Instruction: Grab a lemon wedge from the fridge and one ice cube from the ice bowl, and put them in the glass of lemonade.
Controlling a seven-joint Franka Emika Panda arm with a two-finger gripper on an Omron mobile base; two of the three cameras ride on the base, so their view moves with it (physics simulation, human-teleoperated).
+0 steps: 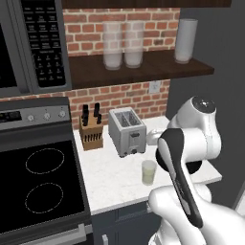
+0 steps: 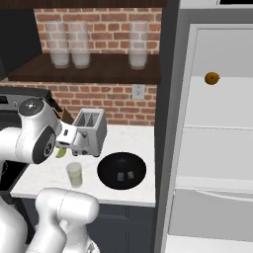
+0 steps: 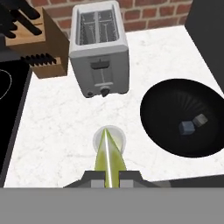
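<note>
My gripper (image 3: 109, 176) is shut on the lemon wedge (image 3: 109, 155), a thin yellow-green slice pointing down at the glass of lemonade (image 3: 121, 137). In the hand view the glass sits directly under the wedge. From the right base view the wedge (image 2: 61, 152) hangs under the hand just above and left of the glass (image 2: 74, 174). The glass (image 1: 149, 172) stands near the counter's front edge. To its right lies the black ice bowl (image 3: 175, 94), holding two ice cubes (image 3: 187, 127). The fridge (image 2: 217, 148) stands open at the right.
A silver toaster (image 3: 99, 48) stands behind the glass, with a wooden knife block (image 3: 39, 48) to its left. The black stove top (image 1: 38, 182) borders the counter on the left. An orange ball (image 2: 212, 78) rests on an upper fridge shelf. Frosted glasses (image 1: 113, 45) line the wall shelf.
</note>
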